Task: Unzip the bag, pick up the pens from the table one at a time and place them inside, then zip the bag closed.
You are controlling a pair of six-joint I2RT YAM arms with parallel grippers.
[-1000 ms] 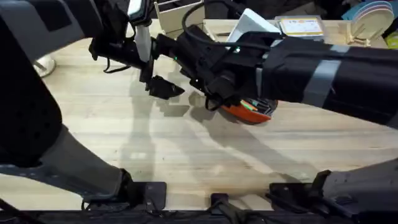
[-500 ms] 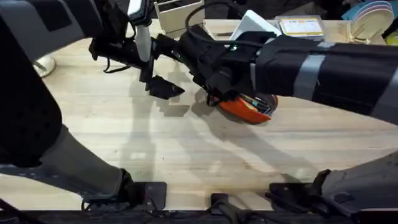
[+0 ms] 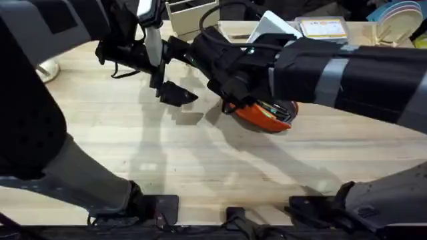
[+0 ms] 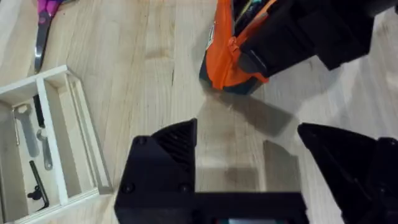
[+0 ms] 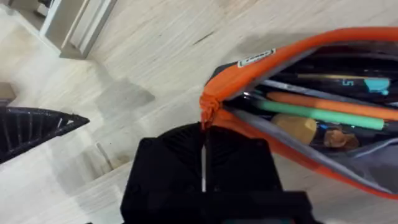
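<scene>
The orange bag lies on the table right of centre, its zip open. Inside it in the right wrist view are pens, a green one beside an orange one. My right gripper is shut on the bag's orange end, where the zip finishes; from overhead that gripper sits at the bag's left end. My left gripper hangs open above bare wood, just short of the bag, holding nothing. Overhead, the left gripper is left of the right one.
A pale wooden tray with small metal tools lies beside the left gripper, and purple-handled scissors lie beyond it. At the table's back edge are a wooden box, white paper and a clear box.
The right arm and the bag's end shifted slightly left. The left arm has not moved.
</scene>
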